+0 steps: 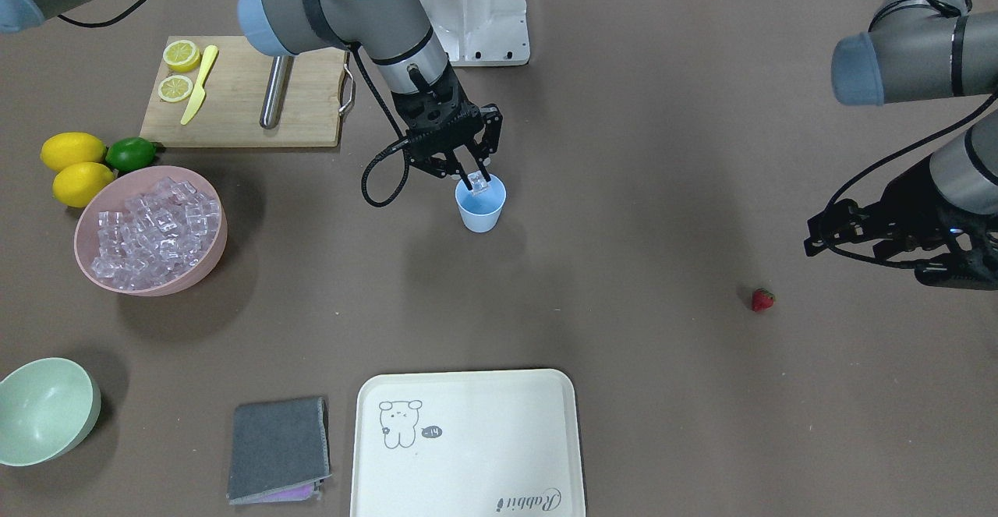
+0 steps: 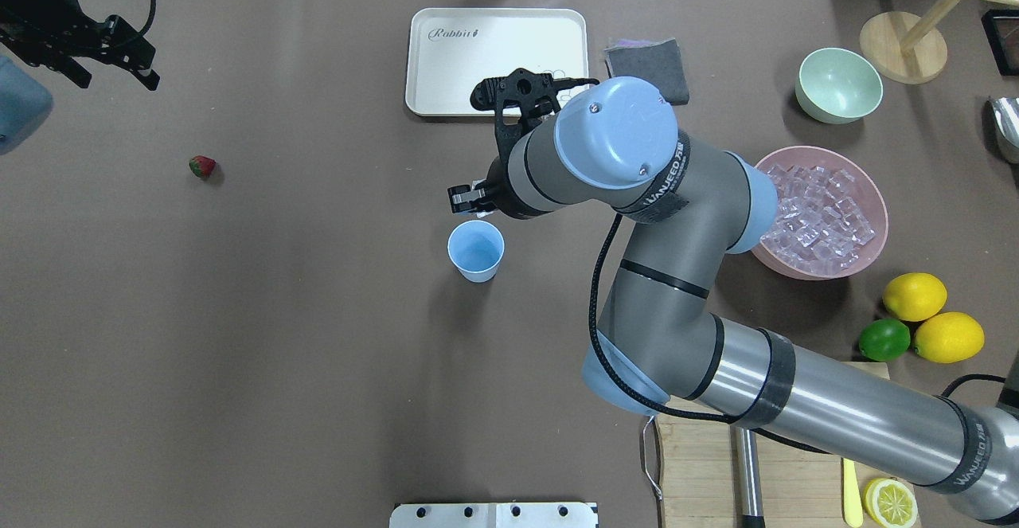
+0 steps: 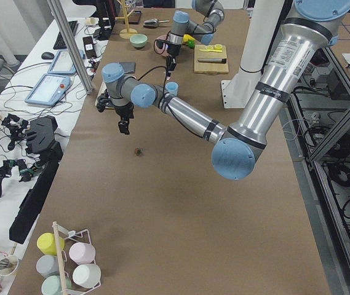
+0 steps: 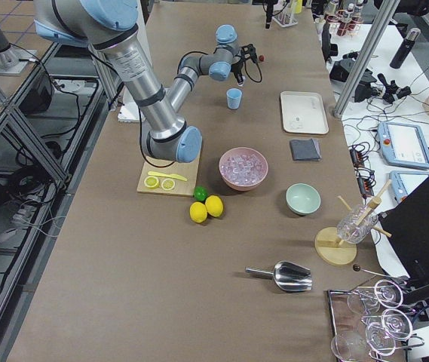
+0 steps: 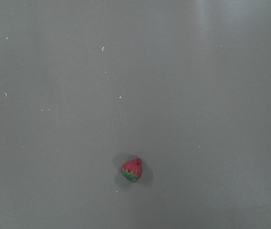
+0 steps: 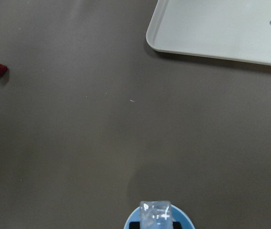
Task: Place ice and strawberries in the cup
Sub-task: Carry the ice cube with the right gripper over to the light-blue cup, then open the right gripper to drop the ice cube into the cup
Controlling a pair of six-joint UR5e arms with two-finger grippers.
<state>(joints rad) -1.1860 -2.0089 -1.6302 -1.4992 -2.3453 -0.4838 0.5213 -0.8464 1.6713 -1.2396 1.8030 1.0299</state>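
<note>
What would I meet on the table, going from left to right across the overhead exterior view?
The strawberry → cup → pink bowl of ice → lemon farthest right.

Front and overhead views face each other — both wrist cameras (looking down) share strawberry [image 5: 132, 170].

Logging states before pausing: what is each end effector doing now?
Left end effector: open, empty.
Right end effector: closed on an ice cube.
</note>
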